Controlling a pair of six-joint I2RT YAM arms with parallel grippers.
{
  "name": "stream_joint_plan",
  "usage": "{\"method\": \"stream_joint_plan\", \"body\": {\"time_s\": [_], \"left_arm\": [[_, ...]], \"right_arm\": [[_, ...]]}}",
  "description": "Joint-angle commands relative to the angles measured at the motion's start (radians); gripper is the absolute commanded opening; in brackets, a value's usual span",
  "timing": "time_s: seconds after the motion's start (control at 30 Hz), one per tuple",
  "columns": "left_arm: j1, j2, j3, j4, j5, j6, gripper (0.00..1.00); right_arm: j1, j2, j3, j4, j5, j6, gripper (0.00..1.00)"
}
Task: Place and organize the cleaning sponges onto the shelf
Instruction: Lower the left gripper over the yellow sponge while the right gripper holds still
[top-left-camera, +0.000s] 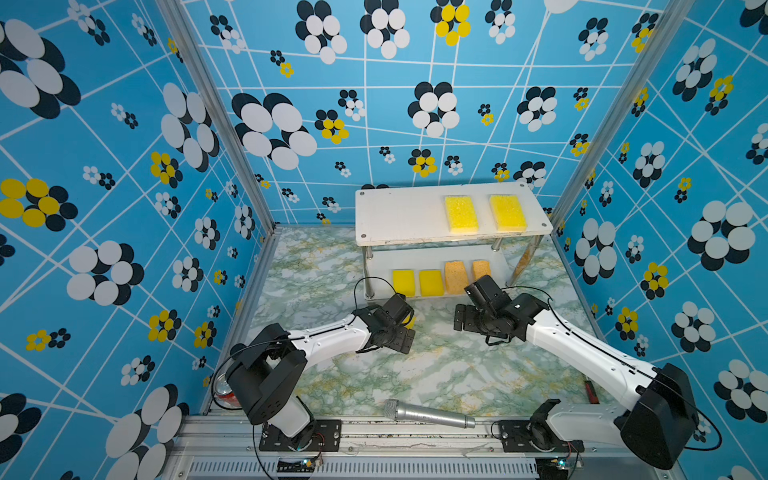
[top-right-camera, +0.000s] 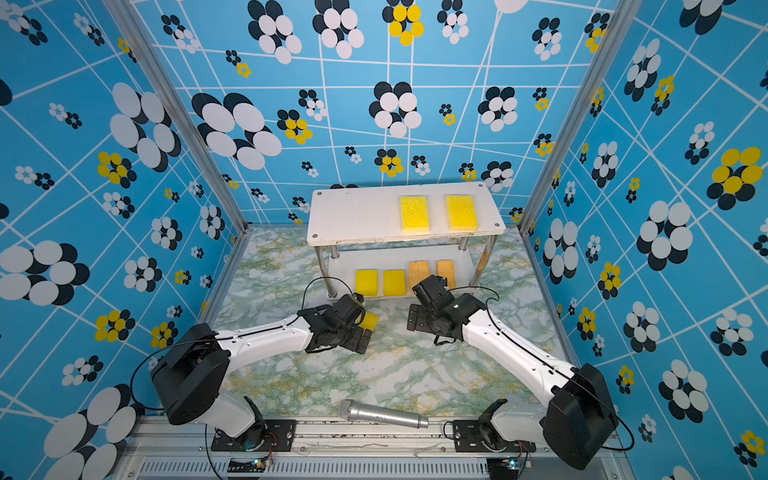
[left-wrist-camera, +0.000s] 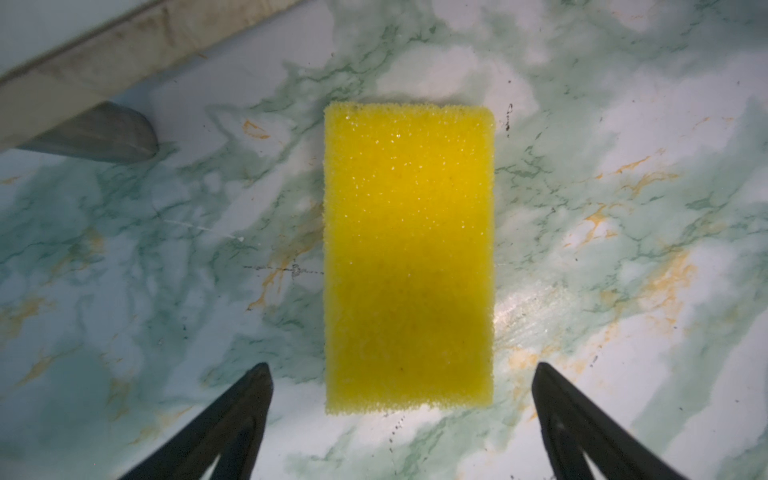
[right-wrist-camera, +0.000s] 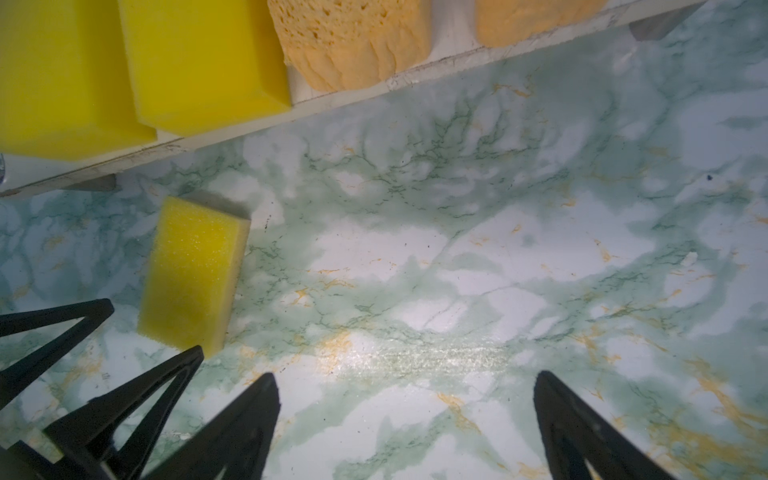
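The shelf (top-left-camera: 399, 216) stands at the back of the table, with two flat yellow sponges (top-left-camera: 461, 214) (top-left-camera: 508, 212) on its top board. On the lower board lie two small bright yellow sponges (top-left-camera: 404, 282) (top-left-camera: 431, 282) and two orange-tan ones (top-left-camera: 456, 277) (top-left-camera: 481, 269). A third flat yellow sponge (left-wrist-camera: 409, 257) (right-wrist-camera: 195, 278) lies on the table in front of the shelf. My left gripper (left-wrist-camera: 401, 366) (top-right-camera: 361, 338) hovers open over it, jaws wide on either side of its near end, apart from it. To its right my right gripper (right-wrist-camera: 405, 375) (top-left-camera: 461, 320) is open over bare table.
A silver microphone (top-left-camera: 428, 413) lies near the table's front edge. A red can (top-left-camera: 226, 392) sits behind the left arm's base, and a red-handled tool (top-left-camera: 591, 390) lies by the right arm. Patterned walls enclose three sides.
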Motion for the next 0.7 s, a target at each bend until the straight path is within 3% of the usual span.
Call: {"method": "stream_joint_plan", "body": {"time_s": [0.0, 0.4, 0.67], "left_arm": [[-0.020, 0.040, 0.039, -0.030, -0.041, 0.007, 0.99], [-0.040, 0.101, 0.089, -0.085, -0.101, -0.004, 1.00], [-0.047, 0.124, 0.090, -0.088, -0.109, -0.012, 0.95]], "right_arm": [[-0.010, -0.014, -0.018, 0.001, -0.004, -0.001, 0.97], [-0.015, -0.016, -0.021, 0.002, -0.008, -0.006, 0.97], [-0.018, -0.014, -0.018, 0.002, -0.010, -0.009, 0.98]]}}
